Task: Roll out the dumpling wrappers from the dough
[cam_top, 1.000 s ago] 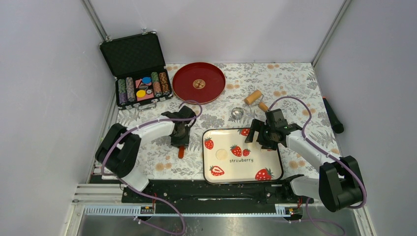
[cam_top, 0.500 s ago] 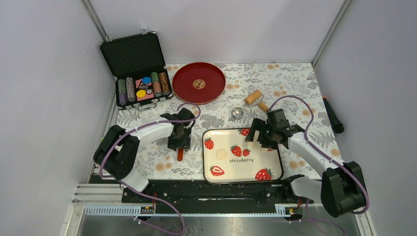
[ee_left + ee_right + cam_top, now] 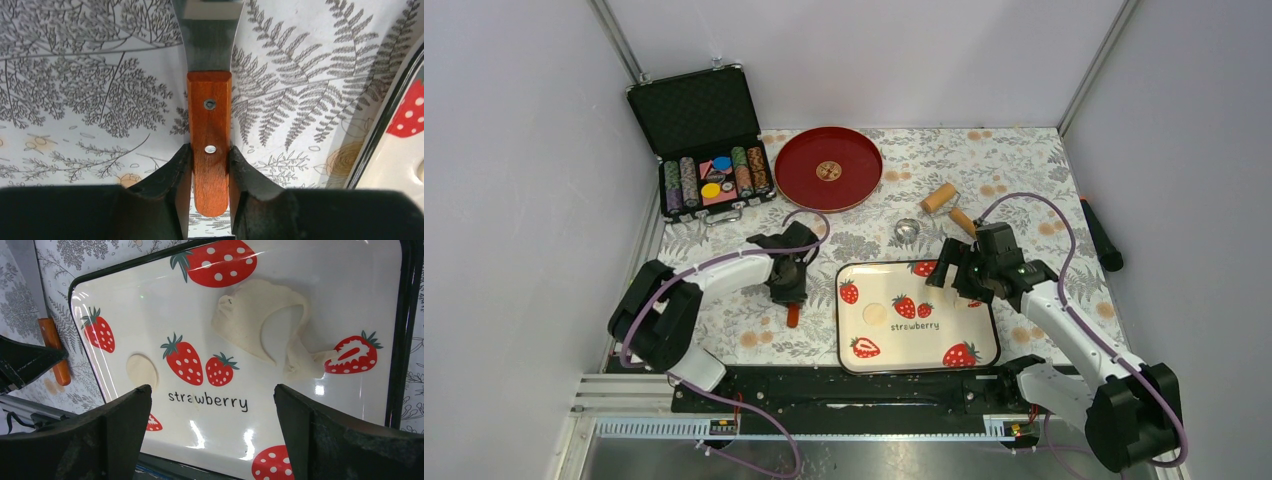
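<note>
Right wrist view: we see dough (image 3: 245, 320), long axis 10-to-4, at 12 o'clock from right pincer (image 3: 212, 390), released wide; left pincer (image 3: 209, 150) clenches scraper handle (image 3: 209, 100).

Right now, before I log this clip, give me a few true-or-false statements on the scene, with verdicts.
The left jaws clamp a metal-bladed scraper by its red-brown wooden handle. True.
The right jaws grip the pale-cream dough scrap. False: they stand open above the white strawberry-print tray, holding nothing.
One small round pale-cream dough disc lies on that tray. True.
The tan wooden roller lies on the tray. False: it lies on the floral tablecloth beyond it.
</note>
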Robot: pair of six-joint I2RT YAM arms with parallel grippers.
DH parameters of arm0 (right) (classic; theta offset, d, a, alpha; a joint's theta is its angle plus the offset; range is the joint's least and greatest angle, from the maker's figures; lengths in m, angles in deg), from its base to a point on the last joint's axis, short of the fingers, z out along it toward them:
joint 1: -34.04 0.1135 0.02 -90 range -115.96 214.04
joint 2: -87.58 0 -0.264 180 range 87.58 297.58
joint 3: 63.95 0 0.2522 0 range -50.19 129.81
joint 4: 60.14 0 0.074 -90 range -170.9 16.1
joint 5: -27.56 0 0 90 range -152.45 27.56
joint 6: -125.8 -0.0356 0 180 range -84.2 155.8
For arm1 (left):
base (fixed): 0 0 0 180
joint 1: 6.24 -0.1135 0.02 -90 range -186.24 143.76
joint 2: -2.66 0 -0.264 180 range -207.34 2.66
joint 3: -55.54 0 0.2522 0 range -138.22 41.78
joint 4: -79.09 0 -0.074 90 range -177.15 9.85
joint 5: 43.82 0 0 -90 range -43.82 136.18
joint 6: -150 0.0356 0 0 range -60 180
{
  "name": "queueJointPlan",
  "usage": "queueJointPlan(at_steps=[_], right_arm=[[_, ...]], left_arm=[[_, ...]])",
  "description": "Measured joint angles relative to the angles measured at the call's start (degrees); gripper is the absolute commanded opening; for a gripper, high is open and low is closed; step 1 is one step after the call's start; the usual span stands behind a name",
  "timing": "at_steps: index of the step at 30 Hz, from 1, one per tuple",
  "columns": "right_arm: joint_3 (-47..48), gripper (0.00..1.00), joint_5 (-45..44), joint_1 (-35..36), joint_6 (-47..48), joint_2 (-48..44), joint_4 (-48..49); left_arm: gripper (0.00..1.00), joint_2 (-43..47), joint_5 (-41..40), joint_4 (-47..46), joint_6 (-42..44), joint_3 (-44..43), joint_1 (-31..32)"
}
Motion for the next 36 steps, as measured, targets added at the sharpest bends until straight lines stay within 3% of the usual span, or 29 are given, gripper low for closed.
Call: queueJointPlan(at_steps=[5, 11, 17, 26, 36], right_arm=[[0.7, 1.0, -0.2, 0.0, 0.0, -0.7, -1.8], [2.5, 0.99, -1.0, 0.0, 0.5, -1.1, -3.9], [4.2, 0.99, -2.6, 0.0, 1.7, -2.0, -6.0], [6.1, 0.99, -8.7, -1.4, 3.0, -4.1, -10.3], [5.0, 1.0, -5.6, -11.0, 3.3, 0.3, -11.3]], left_arm=[[0.0, 7.4, 0.5, 0.0, -0.7, 3.0, 0.0], [0.0, 25.8, 0.1, -0.3, 0.3, 3.2, 0.0], [0.0, 39.3, 0.7, -1.5, 6.7, 3.2, 0.0], [0.0, 42.0, 3.3, -2.4, 23.2, 3.2, -0.1], [0.0, 38.2, 12.7, -1.9, 44.5, -0.1, -0.1]])
